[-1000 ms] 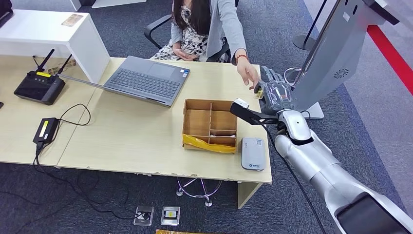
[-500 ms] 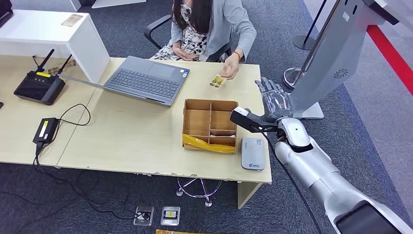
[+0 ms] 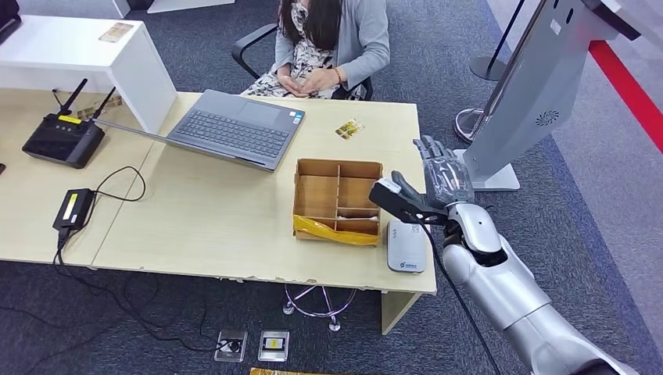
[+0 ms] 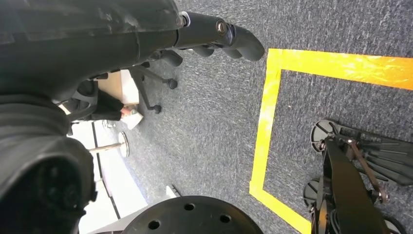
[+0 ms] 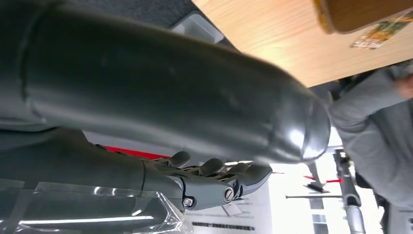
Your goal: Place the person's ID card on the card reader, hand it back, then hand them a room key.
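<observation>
Desk [image 3: 219, 211] with room key [image 3: 349, 129]

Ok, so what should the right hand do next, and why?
Probably move the right hand back over the cardboard box to look for a room key. It is open and empty, the card reader is bare, and the card the person just took from the right hand now lies by the laptop.

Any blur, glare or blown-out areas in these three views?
Head view: sharp, evenly lit. Right wrist view: the thumb is close and blurred, the background behind the fingers blown out white. Left wrist view: the hand is dark, the carpet and yellow tape sharp.
</observation>
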Motion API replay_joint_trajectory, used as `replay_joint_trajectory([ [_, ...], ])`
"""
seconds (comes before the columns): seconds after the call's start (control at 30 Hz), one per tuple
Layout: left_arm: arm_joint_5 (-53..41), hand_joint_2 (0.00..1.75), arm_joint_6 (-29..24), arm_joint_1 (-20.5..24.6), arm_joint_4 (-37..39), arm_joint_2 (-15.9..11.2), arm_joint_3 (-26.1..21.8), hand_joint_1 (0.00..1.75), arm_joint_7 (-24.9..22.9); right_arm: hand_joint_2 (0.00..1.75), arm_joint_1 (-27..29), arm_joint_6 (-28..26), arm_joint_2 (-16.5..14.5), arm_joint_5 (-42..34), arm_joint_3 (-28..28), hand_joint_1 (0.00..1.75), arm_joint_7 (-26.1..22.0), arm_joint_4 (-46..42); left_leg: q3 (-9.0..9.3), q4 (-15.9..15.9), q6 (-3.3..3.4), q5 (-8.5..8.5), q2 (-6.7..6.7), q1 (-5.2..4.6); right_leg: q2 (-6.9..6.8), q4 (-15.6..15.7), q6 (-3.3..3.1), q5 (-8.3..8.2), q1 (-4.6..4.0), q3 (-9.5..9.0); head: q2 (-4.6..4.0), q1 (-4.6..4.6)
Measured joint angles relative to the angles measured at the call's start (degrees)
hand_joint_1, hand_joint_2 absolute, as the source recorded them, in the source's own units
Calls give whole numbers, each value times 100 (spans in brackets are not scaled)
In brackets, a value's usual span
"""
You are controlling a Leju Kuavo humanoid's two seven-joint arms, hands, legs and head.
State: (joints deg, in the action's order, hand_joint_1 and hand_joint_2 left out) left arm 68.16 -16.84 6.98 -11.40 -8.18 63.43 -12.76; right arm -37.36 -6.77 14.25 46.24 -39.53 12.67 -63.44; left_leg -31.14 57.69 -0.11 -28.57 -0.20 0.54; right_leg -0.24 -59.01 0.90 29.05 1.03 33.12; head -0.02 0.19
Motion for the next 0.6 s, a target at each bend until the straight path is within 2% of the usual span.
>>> replay_joint_trajectory([
  [0.2,105,0,-103,-5,8,-16,0,0,-4,0,815,275,444,-156,336,0,664,-1593,1,0,-1,-6,5,0,4,1,-1,1,0,0,0,0],
  [0.33,152,0,-226,-4,8,-5,0,0,-54,175,1273,278,674,-48,385,0,952,-2509,0,-1,-3,-8,9,0,6,1,-2,2,0,1,0,-1],
  [0.6,261,0,-507,0,8,75,-10,0,-67,175,1897,-1,771,280,317,0,1091,-3531,-1,-3,-4,-9,10,2,8,1,-3,3,-2,0,1,-1],
])
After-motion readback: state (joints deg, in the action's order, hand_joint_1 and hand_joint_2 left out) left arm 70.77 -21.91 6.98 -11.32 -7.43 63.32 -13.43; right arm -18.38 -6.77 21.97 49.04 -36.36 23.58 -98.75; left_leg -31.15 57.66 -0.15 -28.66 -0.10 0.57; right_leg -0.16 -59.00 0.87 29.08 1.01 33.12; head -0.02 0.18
